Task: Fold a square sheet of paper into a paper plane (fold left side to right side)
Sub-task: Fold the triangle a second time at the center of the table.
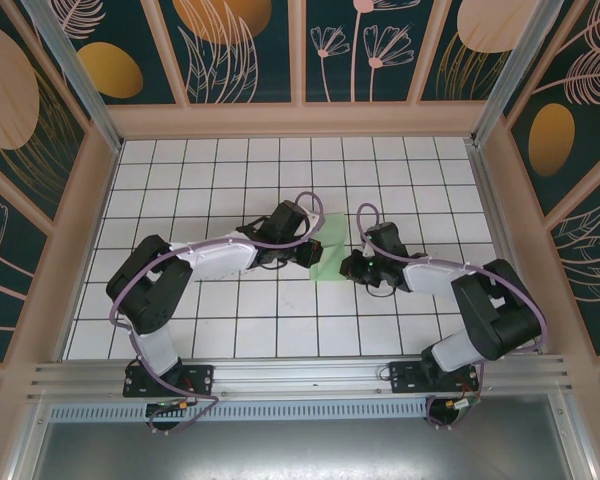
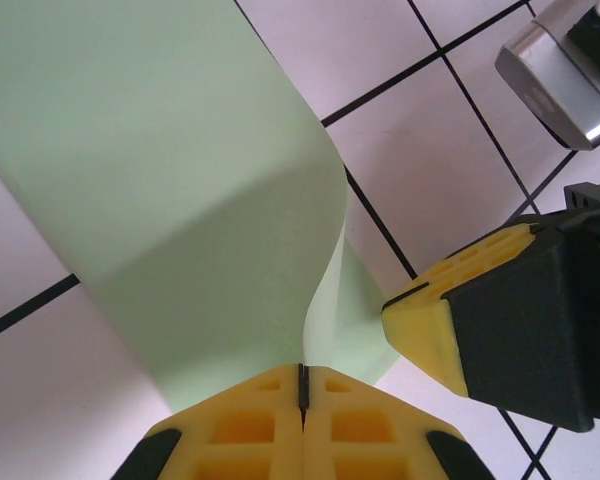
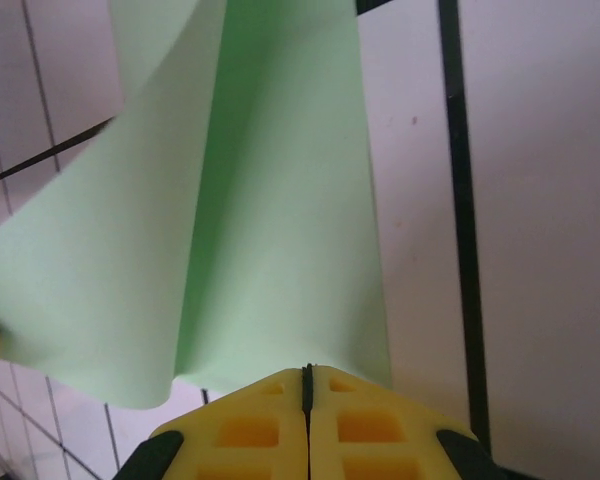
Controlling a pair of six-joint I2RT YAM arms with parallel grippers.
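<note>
the left gripper (image 2: 302, 385) has its yellow fingers pressed together, pinching an edge of the square sheet of paper (image 2: 180, 150) and holding it up in a curl. the right gripper (image 3: 307, 385), just beside it, is pinched shut on the sheet too. the pale-green sheet sits near the middle of the table (image 1: 230, 180), well away from every edge, bowed over itself.

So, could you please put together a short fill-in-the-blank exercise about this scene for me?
1. The square sheet of paper is pale ____ in colour.
2. The left gripper is ____ on the sheet's edge.
3. The right gripper pinches it too, so ____ grippers in all hold it.
Missing words: green; shut; two.
</note>
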